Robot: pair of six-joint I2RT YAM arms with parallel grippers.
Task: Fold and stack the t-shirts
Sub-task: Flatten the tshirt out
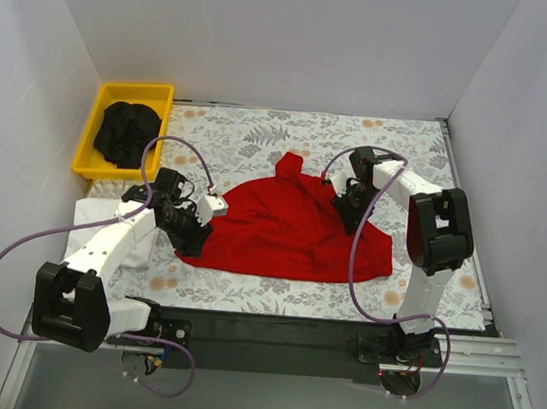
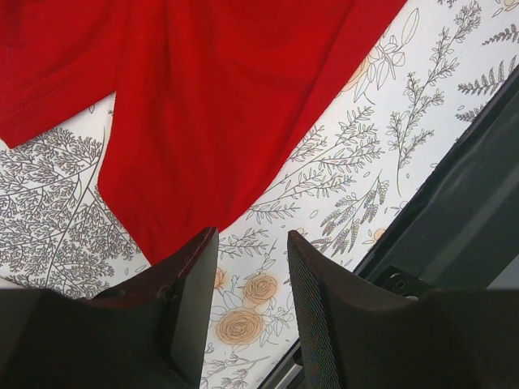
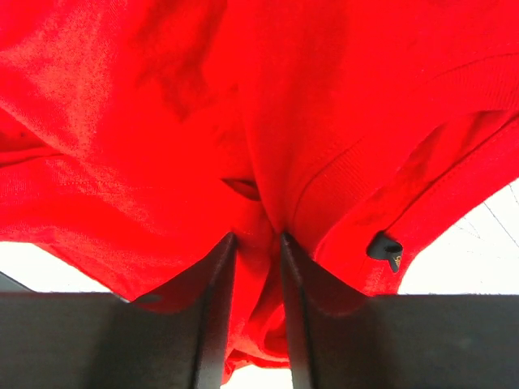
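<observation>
The red t-shirt (image 1: 286,226) lies spread and rumpled in the middle of the floral table cover (image 1: 260,132). My right gripper (image 1: 347,210) is closing on a fold of the red t-shirt (image 3: 243,121) at its right side, the cloth bunched between the jaws. My left gripper (image 1: 193,244) hovers open and empty over the shirt's lower left corner; in the left wrist view the red cloth (image 2: 203,105) lies just ahead of the fingertips. The white t-shirt (image 1: 97,215) lies under my left arm at the left edge. The black t-shirt (image 1: 126,132) is bundled in the yellow bin.
A yellow bin (image 1: 164,94) stands at the back left corner. White walls enclose the table on three sides. The black front rail of the table (image 2: 462,211) runs close by the left gripper.
</observation>
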